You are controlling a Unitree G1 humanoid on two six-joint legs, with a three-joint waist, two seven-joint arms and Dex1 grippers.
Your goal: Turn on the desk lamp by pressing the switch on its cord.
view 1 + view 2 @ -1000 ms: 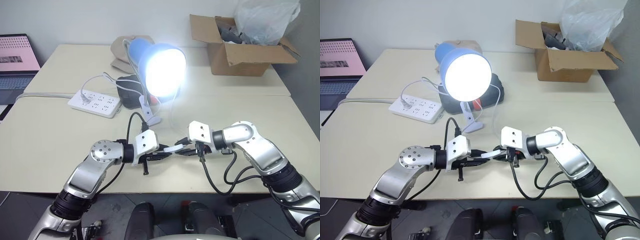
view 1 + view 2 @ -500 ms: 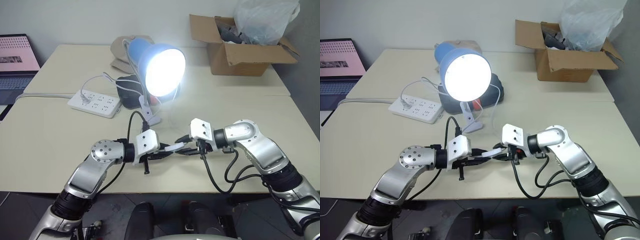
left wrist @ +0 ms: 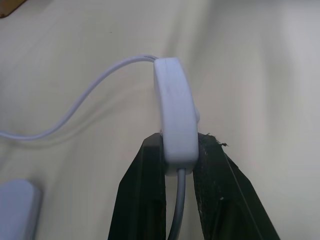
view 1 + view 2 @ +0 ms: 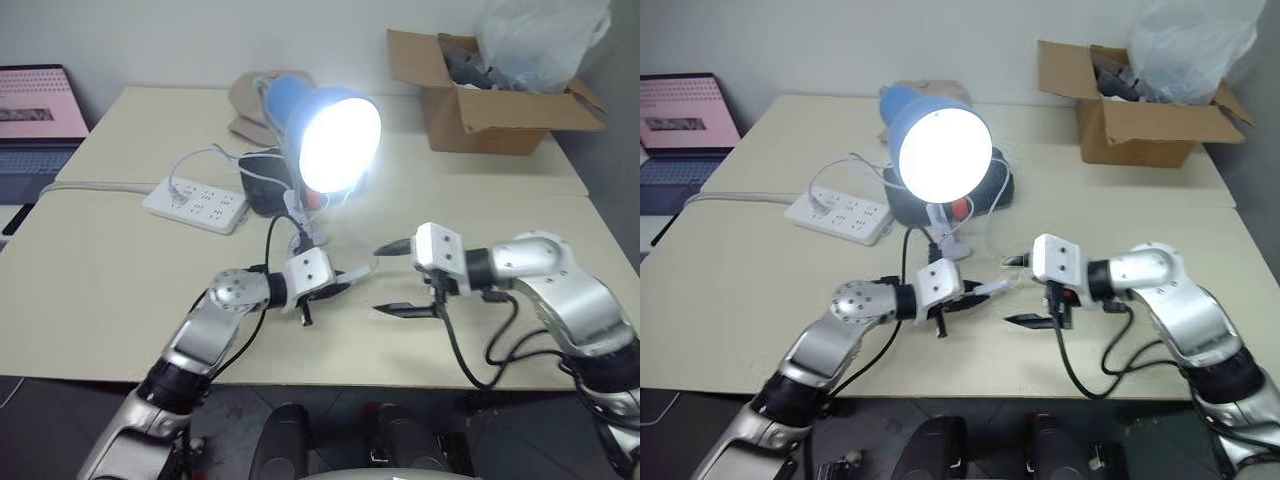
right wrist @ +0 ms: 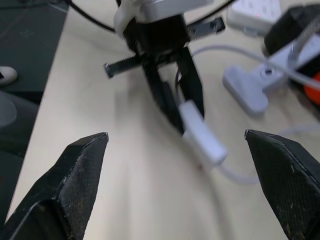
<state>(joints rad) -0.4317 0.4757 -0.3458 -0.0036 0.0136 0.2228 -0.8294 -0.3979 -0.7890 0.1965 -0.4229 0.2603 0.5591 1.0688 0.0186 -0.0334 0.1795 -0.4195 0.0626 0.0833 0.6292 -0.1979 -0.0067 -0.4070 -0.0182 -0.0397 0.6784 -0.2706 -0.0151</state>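
While the left gripper (image 4: 975,295) clamps the white switch (image 4: 998,288), its long axis points right toward the wide-open right gripper (image 4: 1018,291) just beside it.

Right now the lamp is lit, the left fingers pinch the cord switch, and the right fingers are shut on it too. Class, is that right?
Not quite. The right fingers stand wide open, apart from the switch, as the right wrist view shows. The lamp is lit, and the left fingers do pinch the switch.
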